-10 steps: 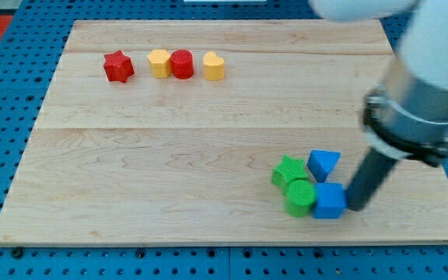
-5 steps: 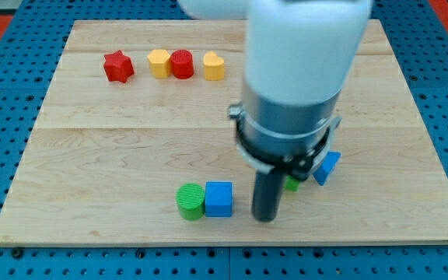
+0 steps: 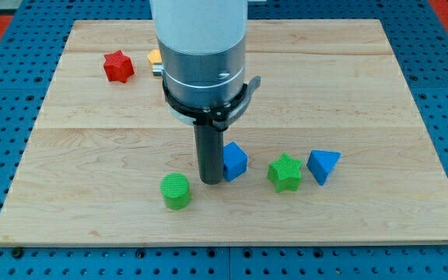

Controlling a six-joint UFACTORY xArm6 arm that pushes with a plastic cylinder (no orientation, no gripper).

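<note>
My tip point(image 3: 210, 180) rests on the board near the view's bottom middle, touching the left side of a blue cube point(image 3: 235, 161). A green cylinder point(image 3: 176, 191) lies just to the tip's lower left, a small gap away. To the right of the blue cube sit a green star point(image 3: 286, 173) and then a blue triangular block point(image 3: 323, 166). The arm's wide grey body covers the upper middle of the board.
A red star point(image 3: 118, 66) lies near the view's top left. A yellow block point(image 3: 155, 57) peeks out beside the arm's body; whatever sits further right in that row is hidden behind the arm. The wooden board point(image 3: 92, 155) sits on a blue pegboard.
The tip swept left across the bottom of the board, carrying the green cylinder and blue cube away from the green star and blue triangle. The cube now sits right of the tip, the cylinder left.
</note>
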